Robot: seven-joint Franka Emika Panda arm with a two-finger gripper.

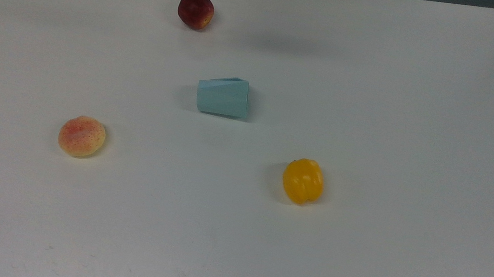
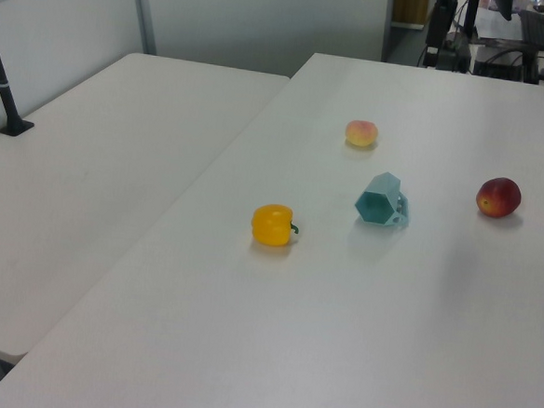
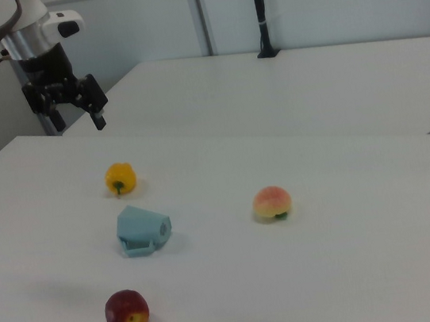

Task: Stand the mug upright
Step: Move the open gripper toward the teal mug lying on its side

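Note:
The pale blue-green faceted mug [image 1: 223, 96] lies on its side near the middle of the white table [image 1: 371, 151]. In the left view the mug [image 2: 381, 200] shows its hexagonal end toward the camera. In the right view the mug [image 3: 143, 229] rests with a small handle against the tabletop. My gripper [image 3: 79, 118] hangs high above the table at the right view's upper left, open and holding nothing, well away from the mug and beyond the yellow pepper.
A yellow bell pepper [image 1: 303, 180], a pale orange peach [image 1: 81, 136] and a dark red apple [image 1: 196, 9] lie spread around the mug. A second white table [image 2: 98, 154] adjoins this one. A black post [image 3: 259, 10] stands at its far edge.

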